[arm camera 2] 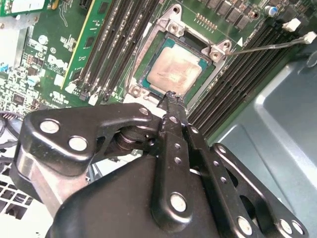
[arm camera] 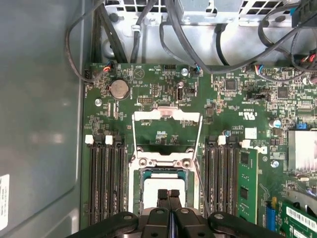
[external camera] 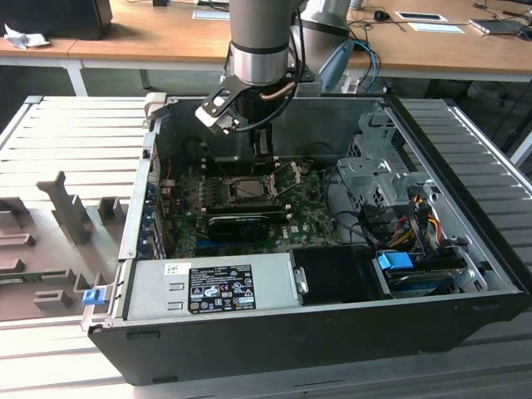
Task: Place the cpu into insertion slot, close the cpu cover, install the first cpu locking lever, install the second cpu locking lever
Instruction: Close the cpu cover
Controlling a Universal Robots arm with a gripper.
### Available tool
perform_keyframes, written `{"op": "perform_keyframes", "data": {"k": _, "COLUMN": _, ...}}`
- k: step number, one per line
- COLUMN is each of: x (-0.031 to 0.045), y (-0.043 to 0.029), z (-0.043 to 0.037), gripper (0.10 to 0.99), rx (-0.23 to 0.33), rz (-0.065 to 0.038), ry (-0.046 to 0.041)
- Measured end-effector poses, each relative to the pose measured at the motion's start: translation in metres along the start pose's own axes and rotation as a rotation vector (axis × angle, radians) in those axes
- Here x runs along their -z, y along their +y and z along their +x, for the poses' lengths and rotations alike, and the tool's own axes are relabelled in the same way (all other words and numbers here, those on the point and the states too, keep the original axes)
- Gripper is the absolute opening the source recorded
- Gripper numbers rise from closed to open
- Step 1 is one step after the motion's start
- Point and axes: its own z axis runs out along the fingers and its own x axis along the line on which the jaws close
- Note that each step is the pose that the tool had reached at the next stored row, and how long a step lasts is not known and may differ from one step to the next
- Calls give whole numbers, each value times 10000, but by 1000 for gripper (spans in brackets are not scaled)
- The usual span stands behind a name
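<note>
Looking through the first wrist view, we find the cpu (arm camera: pixel 149 192) seated flat in the insertion slot (arm camera: pixel 166 171), its dull silver top showing on either side of the tool (arm camera: pixel 169 194). That view also gives us the cpu cover (arm camera: pixel 166 117), a thin metal frame swung open and lying back on the green circuit board (arm camera: pixel 148 84) beyond the socket, with rows of black memory slots (arm camera: pixel 106 173) on both sides.

The second wrist view comes in at a slant and adds two things. One locking lever (arm camera 2: pixel 267 46), a thin wire rod, stands out sideways from a socket corner, unlatched. The tool's two black fingers (arm camera 2: pixel 173 129) are clenched together into a single narrow tip with nothing between them. That tip sits at the chip's near edge; whether it touches, we cannot tell.

From the exterior view we get the pose. The arm (external camera: pixel 262 33) comes straight down into the open computer case (external camera: pixel 332 328), which lies on a ribbed grey worktop (external camera: pixel 75 125). The tool hangs upright just above the socket, near the case's far wall.
</note>
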Motion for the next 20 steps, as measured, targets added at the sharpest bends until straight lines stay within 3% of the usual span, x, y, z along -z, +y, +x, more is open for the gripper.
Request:
{"op": "perform_keyframes", "data": {"k": 8, "x": 66, "y": 25, "z": 1, "gripper": 106, "rx": 2, "rz": -2, "ry": 2}}
{"op": "perform_keyframes", "data": {"k": 20, "x": 82, "y": 195, "z": -2, "gripper": 106, "rx": 1, "rz": 8, "ry": -1}}
